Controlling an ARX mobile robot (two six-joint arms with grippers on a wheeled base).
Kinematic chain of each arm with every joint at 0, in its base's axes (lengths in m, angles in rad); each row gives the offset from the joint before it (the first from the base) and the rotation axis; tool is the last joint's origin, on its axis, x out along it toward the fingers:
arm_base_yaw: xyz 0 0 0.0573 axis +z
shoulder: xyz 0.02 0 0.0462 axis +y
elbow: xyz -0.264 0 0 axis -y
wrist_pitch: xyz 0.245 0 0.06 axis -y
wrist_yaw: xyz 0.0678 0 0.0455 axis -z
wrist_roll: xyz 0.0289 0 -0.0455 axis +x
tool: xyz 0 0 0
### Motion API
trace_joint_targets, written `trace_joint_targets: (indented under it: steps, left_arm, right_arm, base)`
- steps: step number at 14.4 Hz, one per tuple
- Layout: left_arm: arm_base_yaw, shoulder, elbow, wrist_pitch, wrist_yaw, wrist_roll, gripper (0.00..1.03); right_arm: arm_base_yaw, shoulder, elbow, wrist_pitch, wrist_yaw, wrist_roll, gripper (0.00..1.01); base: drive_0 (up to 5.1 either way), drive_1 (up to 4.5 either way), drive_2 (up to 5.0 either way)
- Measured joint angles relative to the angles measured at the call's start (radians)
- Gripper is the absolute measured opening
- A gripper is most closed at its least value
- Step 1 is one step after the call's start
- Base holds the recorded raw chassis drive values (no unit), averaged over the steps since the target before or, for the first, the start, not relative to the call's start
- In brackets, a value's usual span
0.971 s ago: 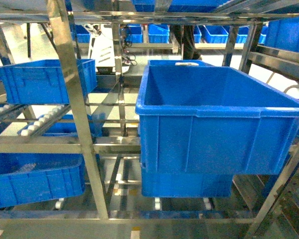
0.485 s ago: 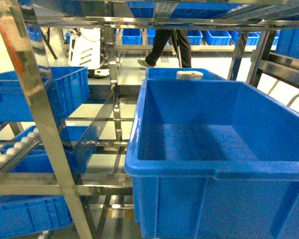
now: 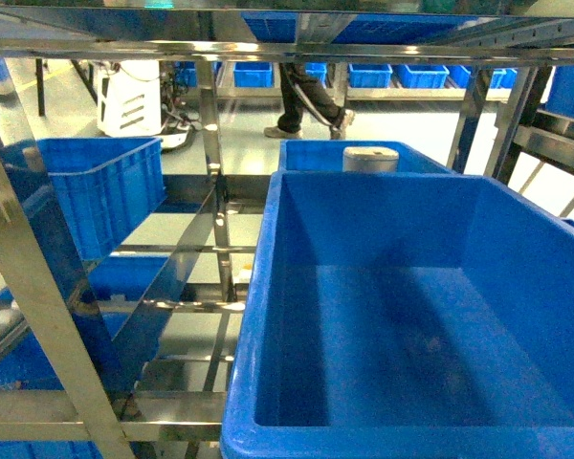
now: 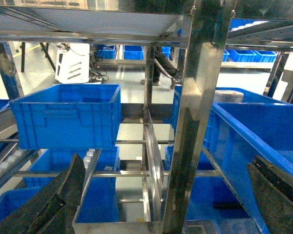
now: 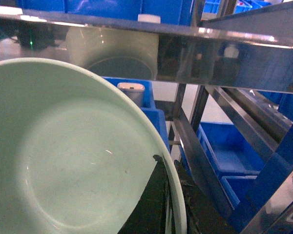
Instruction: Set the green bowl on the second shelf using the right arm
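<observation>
The pale green bowl (image 5: 63, 156) fills the left of the right wrist view, tilted so I look into it. My right gripper (image 5: 167, 168) is shut on its rim, one black finger (image 5: 149, 204) inside and the other outside. A steel shelf beam (image 5: 210, 53) runs just above and reflects the bowl. In the head view the large deep blue crate (image 3: 268, 316) of the second shelf fills the lower right; neither the bowl nor a gripper shows there. My left gripper (image 4: 168, 160) stands open with nothing between its fingers (image 4: 53, 204).
A shiny steel upright (image 4: 195, 122) stands close before the left gripper. A smaller blue crate (image 3: 96, 191) sits on the left tier. A white cylinder (image 3: 370, 158) lies in the crate behind. A person (image 3: 306, 96) walks in the aisle beyond, beside a white machine (image 3: 134, 96).
The head view has moved closer to and higher over the large blue crate, which now fills the lower right. The person in the background has walked to the left.
</observation>
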State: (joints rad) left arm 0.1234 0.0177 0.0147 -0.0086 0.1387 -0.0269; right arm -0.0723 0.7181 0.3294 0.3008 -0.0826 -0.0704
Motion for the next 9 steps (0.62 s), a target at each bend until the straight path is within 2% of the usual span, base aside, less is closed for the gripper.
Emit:
trace_joint_targets:
  steps: [2,4,9]
  left_arm:
    - [0.000,0.000,0.000,-0.001,0.000,0.000,0.98]
    - [0.000,0.000,0.000,0.000,0.000,0.000,0.98]
    - [0.000,0.000,0.000,0.000,0.000,0.000,0.98]
  right_arm:
    - [0.016,0.035,-0.014,0.005,-0.013,-0.001,0.02]
    - [0.055,0.144,-0.053,0.048,-0.021,-0.002,0.02]
    - [0.154,0.498,0.006,0.267,-0.026,-0.008,0.02]
  base:
    - [0.0,0.00,0.0]
    - [0.0,0.00,0.0]
    - [0.0,0.00,0.0]
